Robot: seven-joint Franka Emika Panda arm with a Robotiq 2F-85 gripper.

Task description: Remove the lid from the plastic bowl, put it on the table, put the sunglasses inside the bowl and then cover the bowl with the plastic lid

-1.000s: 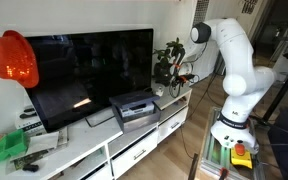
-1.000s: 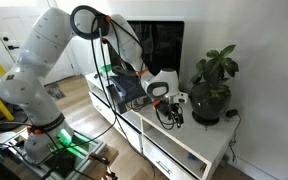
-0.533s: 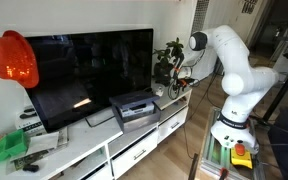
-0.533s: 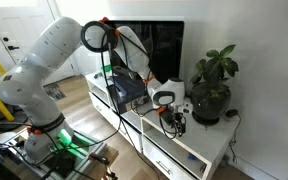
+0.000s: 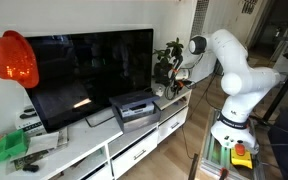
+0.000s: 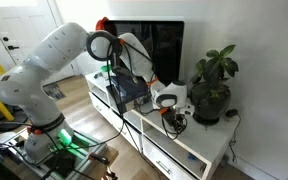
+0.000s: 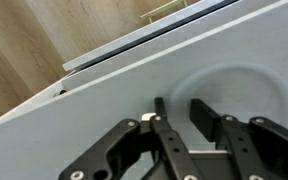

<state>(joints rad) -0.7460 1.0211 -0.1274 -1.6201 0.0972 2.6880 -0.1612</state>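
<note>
In the wrist view my gripper (image 7: 181,112) hangs just above the white table (image 7: 94,110). A faint round outline under it is the whitish lid of the plastic bowl (image 7: 239,95), and the two black fingers stand at its left edge. The jaws are narrowed, with a gap and only pale surface between them. In both exterior views the gripper (image 5: 171,84) (image 6: 174,118) is low over the table end (image 6: 199,152) beside the potted plant and hides the bowl. I cannot make out the sunglasses.
A potted plant (image 6: 212,85) stands close behind the gripper. A grey box-shaped device (image 5: 134,108) and a big television (image 5: 84,70) fill the middle of the table. Its edge and the wooden floor (image 7: 34,40) lie beyond the bowl.
The arm has bent down and lowered the gripper onto the spot beside the plant. The jaws have come much closer together.
</note>
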